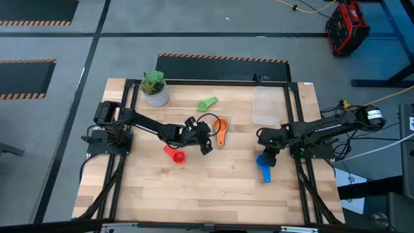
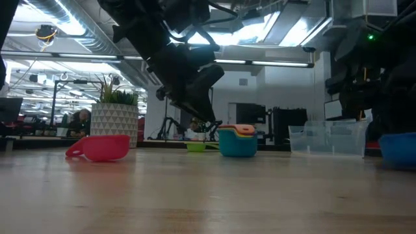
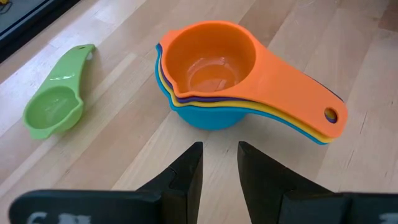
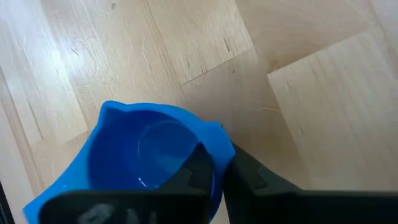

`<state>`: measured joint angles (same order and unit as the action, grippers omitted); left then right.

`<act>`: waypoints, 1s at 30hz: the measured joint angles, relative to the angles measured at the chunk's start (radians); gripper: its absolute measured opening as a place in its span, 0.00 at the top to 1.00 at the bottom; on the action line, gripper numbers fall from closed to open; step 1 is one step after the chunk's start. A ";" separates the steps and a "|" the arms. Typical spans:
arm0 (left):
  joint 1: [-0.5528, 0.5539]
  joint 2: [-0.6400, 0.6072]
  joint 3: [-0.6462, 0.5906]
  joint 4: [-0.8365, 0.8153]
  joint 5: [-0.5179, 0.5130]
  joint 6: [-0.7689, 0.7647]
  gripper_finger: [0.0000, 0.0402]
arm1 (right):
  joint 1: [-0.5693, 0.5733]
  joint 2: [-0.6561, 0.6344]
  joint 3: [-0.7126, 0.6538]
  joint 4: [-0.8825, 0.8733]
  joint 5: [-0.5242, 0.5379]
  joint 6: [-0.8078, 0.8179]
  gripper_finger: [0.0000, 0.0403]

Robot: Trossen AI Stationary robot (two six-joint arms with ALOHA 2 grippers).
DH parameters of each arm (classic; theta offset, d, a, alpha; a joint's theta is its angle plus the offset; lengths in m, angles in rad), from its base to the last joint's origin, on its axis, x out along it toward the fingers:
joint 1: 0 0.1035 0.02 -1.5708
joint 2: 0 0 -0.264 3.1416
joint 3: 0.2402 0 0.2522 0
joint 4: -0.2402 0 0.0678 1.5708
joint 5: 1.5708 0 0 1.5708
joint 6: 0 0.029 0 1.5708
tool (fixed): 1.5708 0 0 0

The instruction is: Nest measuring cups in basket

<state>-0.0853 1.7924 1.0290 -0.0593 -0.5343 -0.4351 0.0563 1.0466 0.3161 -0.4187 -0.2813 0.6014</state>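
A blue measuring cup (image 1: pixel 263 166) sits at the table's right with my right gripper (image 4: pixel 219 169) shut on it. Mid-table stands a stack of nested cups (image 3: pixel 214 81), orange on top, resting on its blue bottom cup. My left gripper (image 3: pixel 220 152) hovers just short of the stack, open by a narrow gap with nothing between its fingers. A red cup (image 1: pixel 173 154) lies near the left arm, and a green cup (image 3: pixel 55 102) lies farther back. The clear basket (image 1: pixel 266 107) stands at the far right. My right gripper pinches the blue cup's bowl wall at the rim (image 4: pixel 217 146), one finger inside the bowl and one outside. The fingers come slanting down from above. The cup's bowl (image 2: pixel 398 148) appears to sit on the table, its handle (image 1: pixel 265 176) pointing toward the near edge.
A green plant in a white pot (image 1: pixel 155 89) stands at the far left. Bare wood (image 1: pixel 207 194) stretches along the near edge. Dark frame rails (image 1: pixel 294 123) run along the table's sides near both arm bases.
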 joint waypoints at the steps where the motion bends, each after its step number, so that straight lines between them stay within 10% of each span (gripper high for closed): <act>1: 0.000 0.000 0.000 0.000 0.000 0.000 0.77 | 0.000 0.000 0.000 0.000 0.000 0.000 0.95; 14: 0.000 -0.103 0.002 -0.055 -0.007 0.055 0.77 | -0.003 0.000 0.117 0.018 0.010 -0.007 0.96; 30: 0.015 -0.524 -0.228 -0.165 -0.032 0.285 0.77 | -0.087 0.010 0.283 0.218 0.341 -0.082 0.96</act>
<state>-0.0708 1.2680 0.8006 -0.2240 -0.5659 -0.1501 -0.0304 1.0570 0.5987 -0.2002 0.0600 0.5195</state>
